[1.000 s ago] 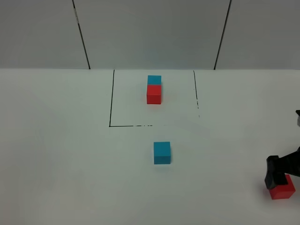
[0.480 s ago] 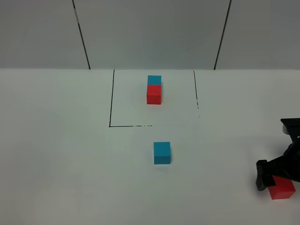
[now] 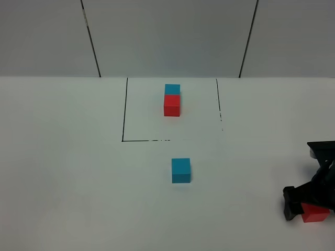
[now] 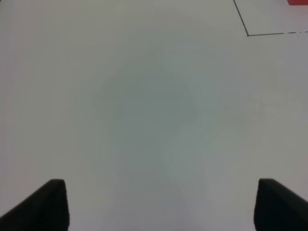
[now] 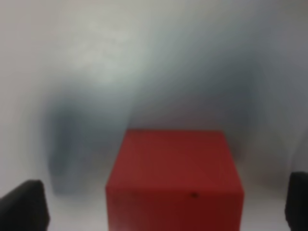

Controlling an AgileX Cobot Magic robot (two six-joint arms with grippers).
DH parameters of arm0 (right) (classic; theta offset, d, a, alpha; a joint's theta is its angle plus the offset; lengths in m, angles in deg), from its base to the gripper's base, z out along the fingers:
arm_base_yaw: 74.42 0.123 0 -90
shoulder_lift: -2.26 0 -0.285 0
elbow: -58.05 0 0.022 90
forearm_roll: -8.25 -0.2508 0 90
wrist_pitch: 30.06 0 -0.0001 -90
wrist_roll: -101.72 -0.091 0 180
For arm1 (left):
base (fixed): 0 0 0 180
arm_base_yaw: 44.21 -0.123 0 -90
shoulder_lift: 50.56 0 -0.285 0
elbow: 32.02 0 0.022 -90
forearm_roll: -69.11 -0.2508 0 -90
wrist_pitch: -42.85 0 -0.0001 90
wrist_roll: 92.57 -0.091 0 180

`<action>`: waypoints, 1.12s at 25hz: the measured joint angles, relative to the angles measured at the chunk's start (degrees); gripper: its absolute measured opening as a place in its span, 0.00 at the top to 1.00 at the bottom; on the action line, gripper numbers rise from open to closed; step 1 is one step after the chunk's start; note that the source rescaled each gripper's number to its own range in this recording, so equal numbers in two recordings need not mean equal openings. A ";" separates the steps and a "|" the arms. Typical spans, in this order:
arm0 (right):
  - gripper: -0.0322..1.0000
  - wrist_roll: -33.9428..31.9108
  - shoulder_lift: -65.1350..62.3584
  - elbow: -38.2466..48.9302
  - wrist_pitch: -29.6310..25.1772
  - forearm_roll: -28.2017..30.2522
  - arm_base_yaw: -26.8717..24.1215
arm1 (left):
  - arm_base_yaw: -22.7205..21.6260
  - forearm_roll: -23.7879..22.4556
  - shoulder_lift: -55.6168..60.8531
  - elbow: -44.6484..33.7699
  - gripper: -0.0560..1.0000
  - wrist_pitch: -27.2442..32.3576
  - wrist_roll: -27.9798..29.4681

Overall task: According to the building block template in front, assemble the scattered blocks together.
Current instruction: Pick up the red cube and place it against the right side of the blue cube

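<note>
The building block template is a cyan cube (image 3: 172, 89) joined to a red cube (image 3: 171, 105) inside a black-line rectangle (image 3: 124, 112) at the back. The loose cyan cube (image 3: 180, 170) sits in front of the frame. The loose red cube (image 3: 315, 214) lies at the front right. My right gripper (image 3: 310, 198) is low over it and open. In the right wrist view the red cube (image 5: 174, 178) sits between the fingers (image 5: 24, 204), apart from both. My left gripper (image 4: 161, 207) is open and empty over bare table, outside the exterior view.
The white table (image 3: 68, 183) meets a grey panelled wall (image 3: 167, 36) at the back. The left wrist view shows a corner of the black frame line (image 4: 248, 33) and a sliver of red (image 4: 298, 2) at its edge.
My right gripper has come down and forward, so its fingers now straddle the loose red cube. Both cyan cubes and the template have not moved.
</note>
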 joint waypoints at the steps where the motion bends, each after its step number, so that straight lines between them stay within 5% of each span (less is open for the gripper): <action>1: 0.16 0.00 0.00 0.00 -0.07 0.00 0.00 | 0.00 0.00 0.00 0.00 0.34 0.00 0.00; 3: 0.42 0.00 0.00 0.00 -0.54 0.00 0.00 | 0.00 0.00 0.00 0.00 0.34 0.00 0.00; 6: 0.97 0.15 0.00 0.00 -2.30 0.43 0.00 | 0.00 0.00 0.00 0.00 0.34 0.00 0.00; 14: 0.95 3.79 -2.70 -5.16 -6.64 2.75 1.01 | 0.00 0.00 0.00 0.00 0.34 0.00 0.00; 22: 0.95 36.71 -5.08 -21.29 -16.75 8.91 12.69 | 0.00 0.00 0.00 0.00 0.34 0.00 0.00; 28: 0.95 41.40 2.40 -33.24 -24.93 14.85 20.89 | 0.00 0.00 0.00 0.00 0.34 0.00 0.00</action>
